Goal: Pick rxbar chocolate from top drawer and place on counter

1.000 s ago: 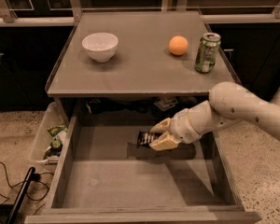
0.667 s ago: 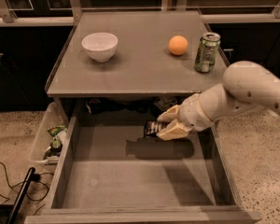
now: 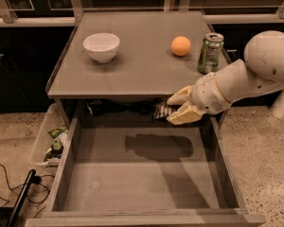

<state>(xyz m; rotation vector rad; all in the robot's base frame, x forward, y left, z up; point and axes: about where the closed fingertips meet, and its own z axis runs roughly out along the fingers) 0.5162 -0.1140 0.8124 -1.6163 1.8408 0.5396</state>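
Observation:
My gripper (image 3: 176, 109) is shut on the rxbar chocolate (image 3: 163, 111), a thin black wrapper with pale lettering. It holds the bar in the air above the back of the open top drawer (image 3: 146, 174), just below the front edge of the counter (image 3: 142, 65). The arm reaches in from the right. The drawer's flat bottom is bare, with the arm's shadow on it. Most of the bar is hidden between the fingers.
On the counter stand a white bowl (image 3: 102, 46) at the left, an orange (image 3: 181, 46) and a green soda can (image 3: 210, 53) at the right. A white plastic bin of packets (image 3: 51, 143) sits on the floor left of the drawer. A cable (image 3: 9, 193) lies at the lower left.
My gripper has risen from the drawer bottom with the rxbar chocolate in it and moved back and up toward the counter's front edge.

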